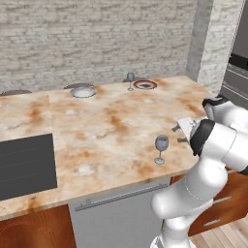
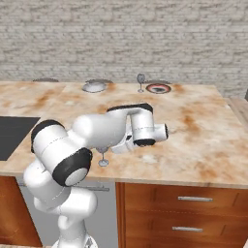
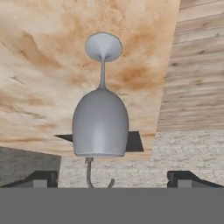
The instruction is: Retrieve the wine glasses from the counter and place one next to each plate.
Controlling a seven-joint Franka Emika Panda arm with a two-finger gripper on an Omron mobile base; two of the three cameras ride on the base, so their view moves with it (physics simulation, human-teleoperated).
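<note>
One wine glass (image 1: 161, 147) stands upright near the front edge of the veined counter (image 1: 111, 126). My gripper (image 1: 178, 134) is level with it, just to its right, and open. In the hand view the glass (image 3: 100, 124) fills the middle, just ahead of the two spread fingertips (image 3: 42, 178), with nothing touching it. From the right base view my arm hides most of this glass, leaving its foot (image 2: 103, 162) visible. The second wine glass (image 1: 130, 80) stands at the far edge beside the red-rimmed plate (image 1: 145, 85). The pale plate (image 1: 83, 91) lies further left.
A black cooktop (image 1: 24, 164) is set into the counter at the left. Below the front edge are a grey appliance panel (image 1: 116, 213) and wooden drawers (image 2: 193, 208). A brick wall runs behind, and a dark oven (image 1: 237, 72) stands at the far right.
</note>
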